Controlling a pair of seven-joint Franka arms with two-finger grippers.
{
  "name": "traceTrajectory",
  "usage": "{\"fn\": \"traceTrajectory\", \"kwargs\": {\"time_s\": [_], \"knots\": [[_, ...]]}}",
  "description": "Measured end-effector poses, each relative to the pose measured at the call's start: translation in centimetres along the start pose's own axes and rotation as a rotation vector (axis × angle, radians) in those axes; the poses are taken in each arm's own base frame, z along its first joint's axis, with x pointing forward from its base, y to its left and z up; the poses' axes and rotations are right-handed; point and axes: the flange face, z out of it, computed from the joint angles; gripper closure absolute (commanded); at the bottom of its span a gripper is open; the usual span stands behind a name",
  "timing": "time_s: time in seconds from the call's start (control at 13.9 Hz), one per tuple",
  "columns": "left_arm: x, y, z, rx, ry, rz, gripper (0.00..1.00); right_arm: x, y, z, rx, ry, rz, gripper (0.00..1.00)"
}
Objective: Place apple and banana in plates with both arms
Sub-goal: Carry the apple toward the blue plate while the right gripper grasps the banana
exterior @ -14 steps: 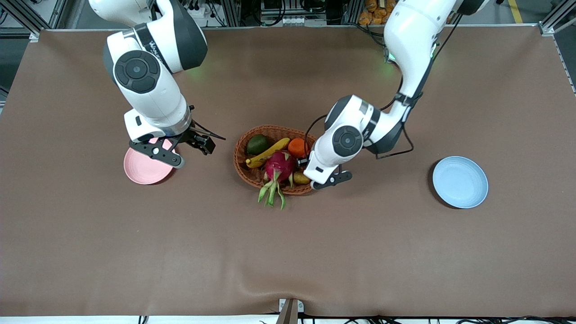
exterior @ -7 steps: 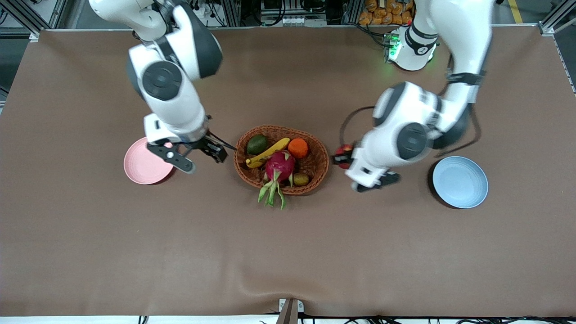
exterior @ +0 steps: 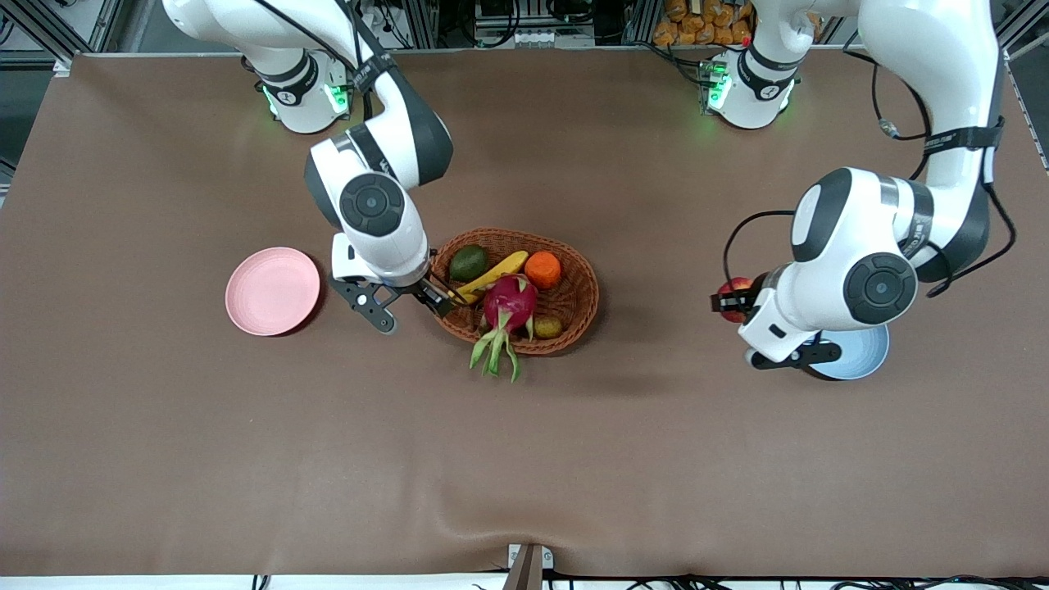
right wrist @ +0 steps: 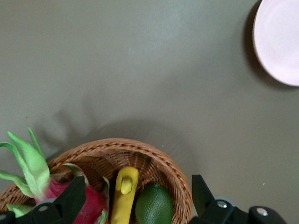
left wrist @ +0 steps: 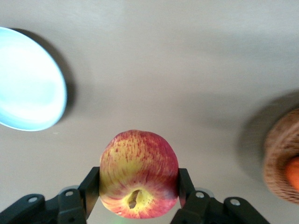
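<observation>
My left gripper (exterior: 732, 300) is shut on the red, yellow-streaked apple (exterior: 735, 288) and holds it in the air over bare table between the basket and the pale blue plate (exterior: 860, 354), which the left arm partly hides. In the left wrist view the apple (left wrist: 138, 173) sits between the fingers, with the blue plate (left wrist: 28, 84) apart from it. My right gripper (exterior: 438, 297) is open over the basket's rim, at the banana's (exterior: 489, 278) end. In the right wrist view the banana (right wrist: 124, 196) lies between the open fingers. The pink plate (exterior: 272, 291) is empty.
The oval wicker basket (exterior: 580, 300) at the table's middle also holds a green fruit (exterior: 469, 262), an orange (exterior: 542, 270), a magenta dragon fruit (exterior: 509, 305) and a small brownish fruit (exterior: 548, 327). Brown cloth covers the table.
The left gripper has carried the apple out of the basket toward the blue plate. The right gripper has moved from over the pink plate to the basket's rim.
</observation>
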Motion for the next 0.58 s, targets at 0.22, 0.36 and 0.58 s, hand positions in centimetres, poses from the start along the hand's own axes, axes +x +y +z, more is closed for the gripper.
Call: {"fn": "traceTrajectory", "kwargs": {"time_s": [0.22,0.36,0.58], "knots": [[0.9,-6.0,1.1,-0.014,0.023,0.067,0.74,-0.5,-0.5,1.6,-0.008,-0.017,0.004,0.17],[1.5,-10.8,3.0,-0.034,0.040,0.105,0.73,-1.6,-1.2,3.0,-0.008,-0.015,0.011,0.23],[1.8,-15.3,7.3,-0.052,0.061,0.147,0.73,-4.3,-2.3,5.7,-0.018,-0.005,0.022,0.30]]}}
